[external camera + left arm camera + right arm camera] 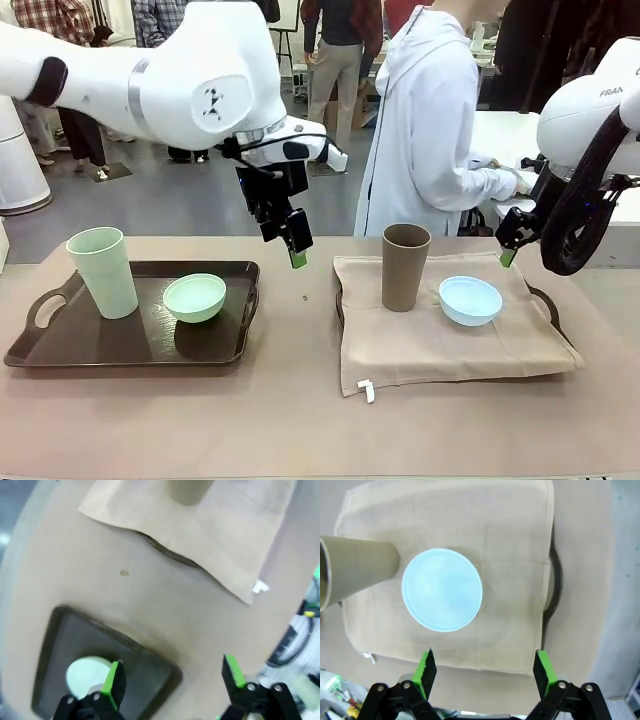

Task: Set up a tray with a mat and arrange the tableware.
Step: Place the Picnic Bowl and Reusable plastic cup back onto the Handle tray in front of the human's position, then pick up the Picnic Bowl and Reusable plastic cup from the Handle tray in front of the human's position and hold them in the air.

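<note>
A dark tray (60, 350) on the left holds a pale green cup (103, 270) and a pale green bowl (195, 297). On the right, a beige mat (450, 345) covers a second tray (548, 305), with a brown cup (405, 265) and a light blue bowl (470, 300) standing on it. My left gripper (297, 257) hangs open above the bare table between the trays. Its wrist view has the gripper (172, 677) over the tray corner (150, 660), the green bowl (87, 675) and the mat (215, 535). My right gripper (507, 256) is open above the mat's far right; below it (485, 667) lie the blue bowl (442, 590), the brown cup (355, 570) and the mat (515, 545).
A person in a white hoodie (425, 120) stands at the far side of the table. The mat's white tag (366, 388) hangs over its front left corner. The right tray's handle (555, 580) sticks out from under the mat. Bare table runs along the front edge.
</note>
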`<move>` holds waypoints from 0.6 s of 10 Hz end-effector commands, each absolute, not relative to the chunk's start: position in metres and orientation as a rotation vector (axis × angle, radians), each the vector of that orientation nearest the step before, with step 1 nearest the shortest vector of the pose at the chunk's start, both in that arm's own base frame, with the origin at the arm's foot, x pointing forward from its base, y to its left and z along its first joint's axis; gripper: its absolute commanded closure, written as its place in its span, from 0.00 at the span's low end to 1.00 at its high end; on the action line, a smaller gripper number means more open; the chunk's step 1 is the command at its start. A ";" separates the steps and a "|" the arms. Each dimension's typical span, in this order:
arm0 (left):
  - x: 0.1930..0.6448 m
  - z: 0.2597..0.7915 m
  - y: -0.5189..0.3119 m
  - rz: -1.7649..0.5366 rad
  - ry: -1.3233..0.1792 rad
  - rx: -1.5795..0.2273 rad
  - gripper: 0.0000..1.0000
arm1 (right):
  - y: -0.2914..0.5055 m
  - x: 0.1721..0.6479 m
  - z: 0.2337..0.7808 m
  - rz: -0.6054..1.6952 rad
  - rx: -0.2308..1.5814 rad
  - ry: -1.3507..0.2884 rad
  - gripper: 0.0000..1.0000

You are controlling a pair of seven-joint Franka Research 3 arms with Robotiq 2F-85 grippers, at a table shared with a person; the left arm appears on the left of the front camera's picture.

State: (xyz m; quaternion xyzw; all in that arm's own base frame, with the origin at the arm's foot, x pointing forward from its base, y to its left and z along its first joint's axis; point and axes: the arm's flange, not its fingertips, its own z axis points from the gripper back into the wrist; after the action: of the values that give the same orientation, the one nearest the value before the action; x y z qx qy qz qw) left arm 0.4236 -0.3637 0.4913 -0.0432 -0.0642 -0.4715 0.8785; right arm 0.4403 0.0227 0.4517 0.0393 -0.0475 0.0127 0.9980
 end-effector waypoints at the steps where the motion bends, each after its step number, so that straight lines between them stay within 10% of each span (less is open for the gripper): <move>1: 0.429 0.482 -0.357 -1.007 -0.193 -0.092 0.00 | 0.022 0.438 0.449 0.023 0.083 -0.090 0.00; 6: 0.429 0.482 -0.357 -1.007 -0.193 -0.092 0.00 | 0.022 0.438 0.449 0.023 0.083 -0.090 0.00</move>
State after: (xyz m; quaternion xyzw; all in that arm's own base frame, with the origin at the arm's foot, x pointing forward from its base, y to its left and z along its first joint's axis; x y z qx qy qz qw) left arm 0.4304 -0.3621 0.4850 -0.0465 -0.0842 -0.4723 0.8762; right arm 0.4400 0.0220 0.4507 0.0394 -0.0465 0.0120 0.9981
